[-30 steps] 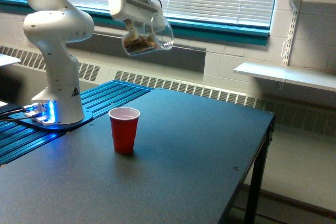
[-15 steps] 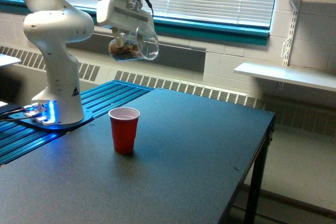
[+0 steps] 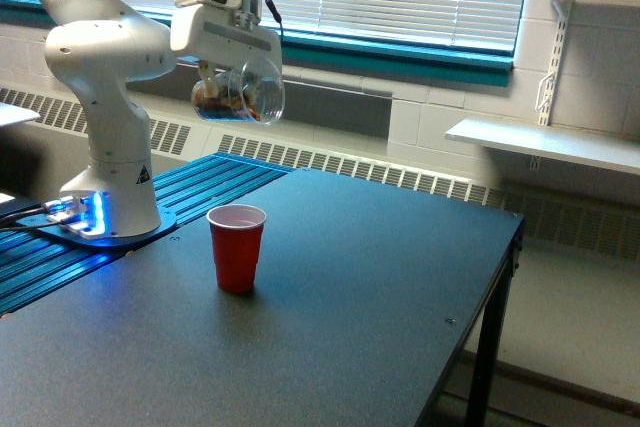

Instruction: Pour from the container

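The container [image 3: 240, 95], a small clear plastic cup with brown chunky bits inside, hangs high above the table, tipped on its side with its mouth toward the exterior view's right. My gripper [image 3: 222, 72] is shut on it from above; its fingers are mostly hidden behind the cup. A red plastic cup [image 3: 236, 247] with a white inside stands upright on the dark table [image 3: 330, 337], below the container and slightly to the exterior view's right of it. Nothing shows falling from the container.
The white arm base [image 3: 110, 197] stands on a blue ribbed plate at the exterior view's left. The table's right edge [image 3: 500, 277] drops to the floor. A white wall shelf [image 3: 540, 142] and window blinds lie behind.
The gripper and the container have moved toward the exterior view's left, ending nearly over the red cup. The red cup has not moved.
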Robot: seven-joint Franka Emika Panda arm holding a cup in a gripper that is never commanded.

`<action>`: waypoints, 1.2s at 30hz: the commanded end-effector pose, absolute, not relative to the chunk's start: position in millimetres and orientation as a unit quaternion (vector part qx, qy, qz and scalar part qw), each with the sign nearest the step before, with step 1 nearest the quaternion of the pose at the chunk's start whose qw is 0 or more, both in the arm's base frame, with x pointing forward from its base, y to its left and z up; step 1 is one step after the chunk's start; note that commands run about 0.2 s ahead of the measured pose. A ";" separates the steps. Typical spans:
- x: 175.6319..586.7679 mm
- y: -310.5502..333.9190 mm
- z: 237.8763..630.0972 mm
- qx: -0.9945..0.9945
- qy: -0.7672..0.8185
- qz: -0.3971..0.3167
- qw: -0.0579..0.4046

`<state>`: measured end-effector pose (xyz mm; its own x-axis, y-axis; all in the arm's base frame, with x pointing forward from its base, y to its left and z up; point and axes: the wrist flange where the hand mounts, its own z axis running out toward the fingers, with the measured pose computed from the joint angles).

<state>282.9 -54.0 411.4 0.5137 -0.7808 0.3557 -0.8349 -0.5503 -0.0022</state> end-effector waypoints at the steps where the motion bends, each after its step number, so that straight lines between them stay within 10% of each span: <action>1: 271.2 -46.6 392.9 0.867 -0.472 0.131 0.093; 36: 248.0 -39.2 376.7 0.854 -0.499 0.058 0.137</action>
